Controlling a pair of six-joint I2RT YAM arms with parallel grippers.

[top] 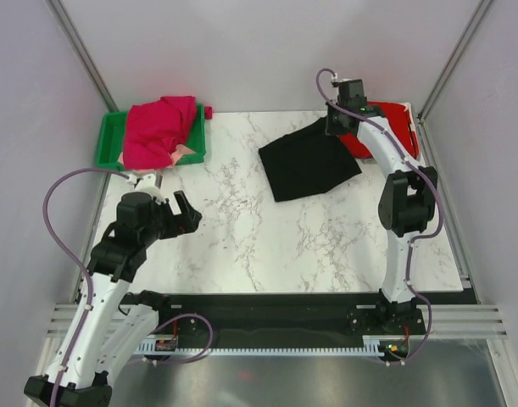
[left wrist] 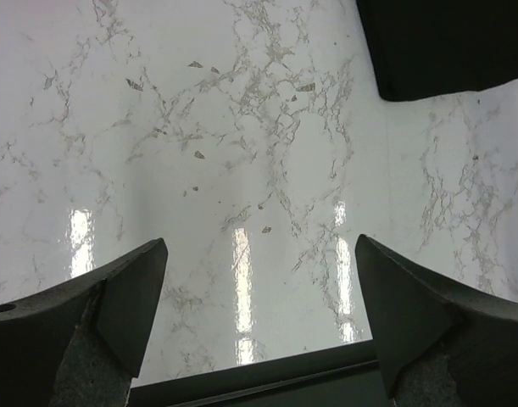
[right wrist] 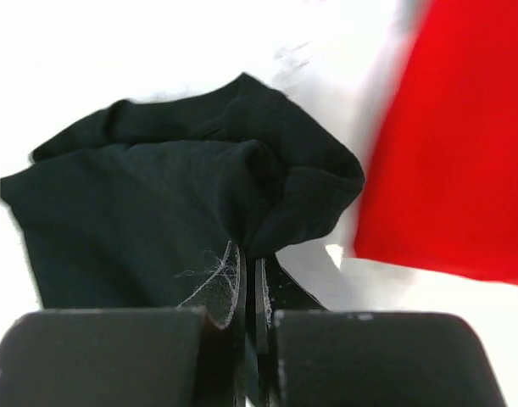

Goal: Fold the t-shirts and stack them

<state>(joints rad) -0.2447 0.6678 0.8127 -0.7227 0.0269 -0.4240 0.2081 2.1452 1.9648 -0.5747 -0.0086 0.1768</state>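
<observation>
A folded black t-shirt [top: 308, 164] lies on the marble table at the back right. My right gripper [top: 336, 125] is shut on its far right corner; the pinched black cloth [right wrist: 267, 195] bunches above the fingers in the right wrist view. A bright red t-shirt [top: 398, 120] lies just right of it, behind the right arm, and shows in the right wrist view [right wrist: 449, 136]. A magenta t-shirt [top: 157, 130] is heaped in the green bin, with peach cloth [top: 184, 151] under it. My left gripper [top: 186, 212] is open and empty above the bare table [left wrist: 242, 170]; the black t-shirt's corner [left wrist: 445, 42] shows at top right.
The green plastic bin [top: 108, 140] stands at the back left corner of the table. A black rail [top: 267, 301] runs along the near table edge. Grey walls close in the sides and back.
</observation>
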